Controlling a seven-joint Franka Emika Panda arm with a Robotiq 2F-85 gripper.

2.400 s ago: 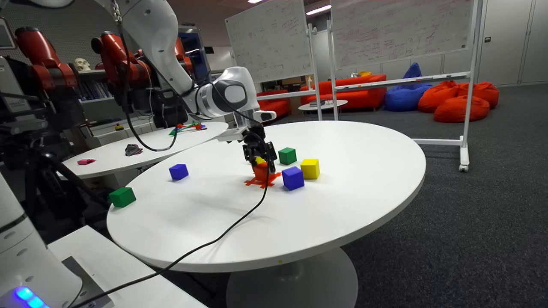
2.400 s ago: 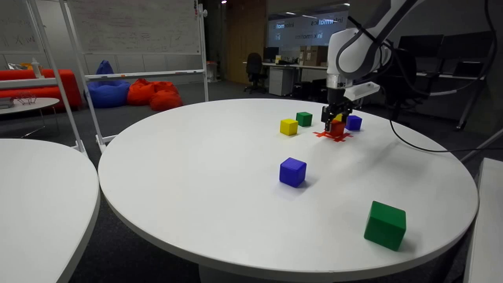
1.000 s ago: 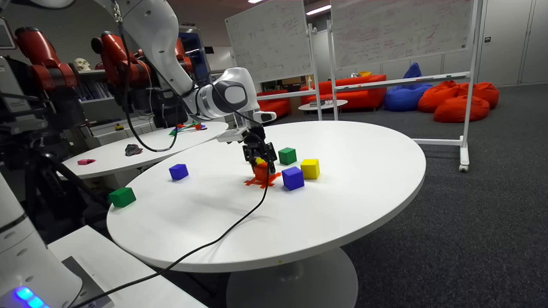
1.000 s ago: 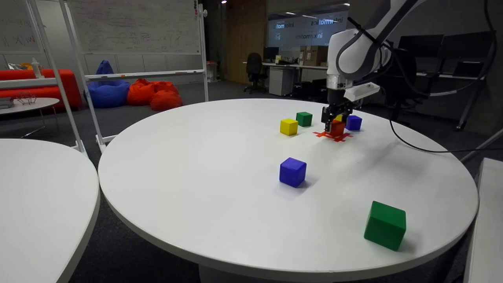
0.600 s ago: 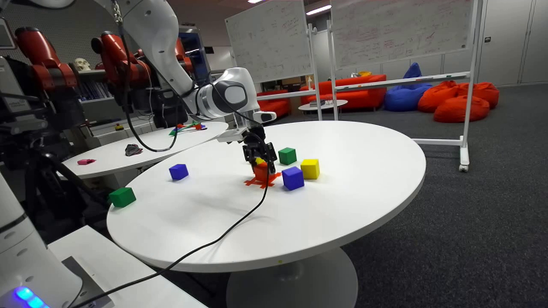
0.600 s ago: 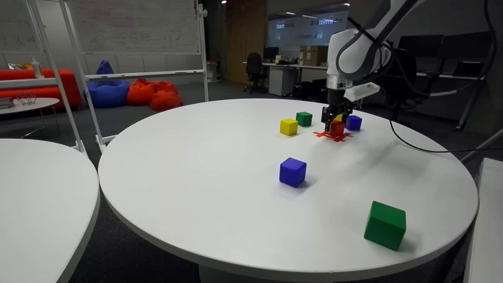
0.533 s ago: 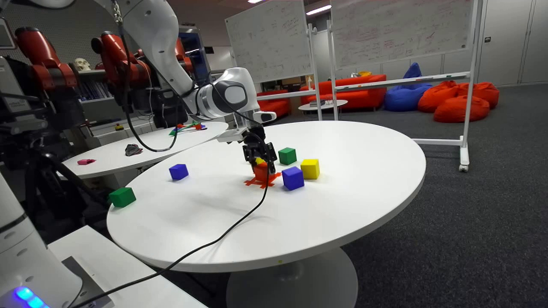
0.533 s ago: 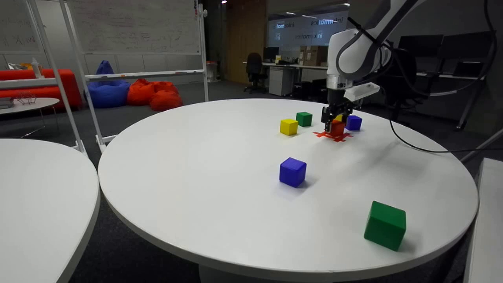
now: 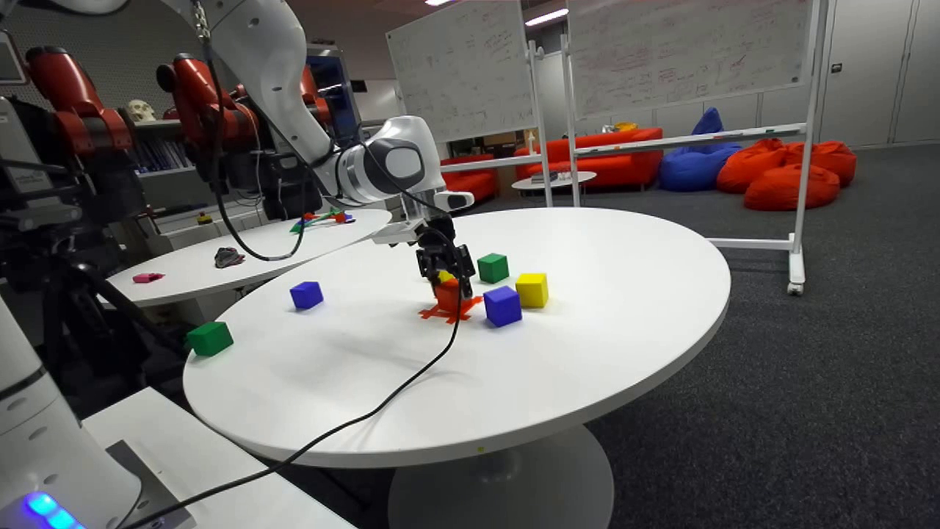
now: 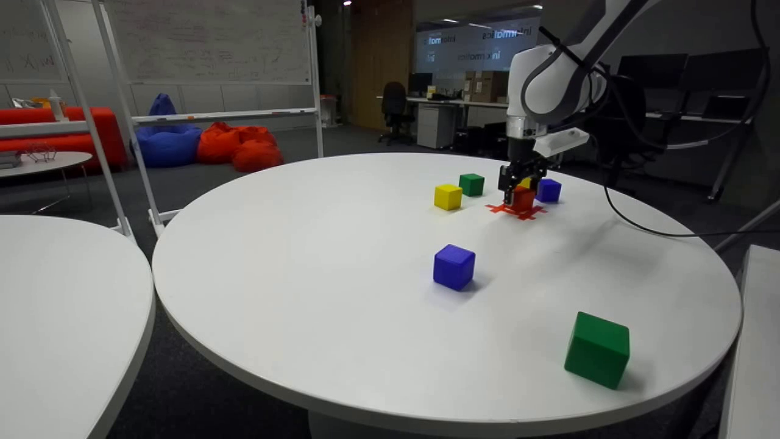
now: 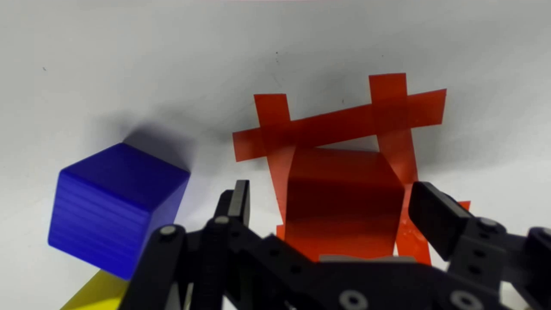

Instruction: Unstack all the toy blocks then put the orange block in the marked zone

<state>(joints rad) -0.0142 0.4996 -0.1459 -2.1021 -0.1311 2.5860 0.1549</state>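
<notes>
Slightly askew, the orange block (image 11: 344, 193) sits on the marked zone (image 11: 333, 128).

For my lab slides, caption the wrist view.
Open gripper astride the orange block on the marked zone, a blue block at the picture's left.

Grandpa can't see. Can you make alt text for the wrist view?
The orange block sits on the criss-cross red marked zone, between the open fingers of the end effector. A blue block and part of a yellow block show at lower left.

The table (image 10: 341, 244) carries tape (image 11: 331, 127) and seemingly seven blocks (image 10: 454, 267).
</notes>
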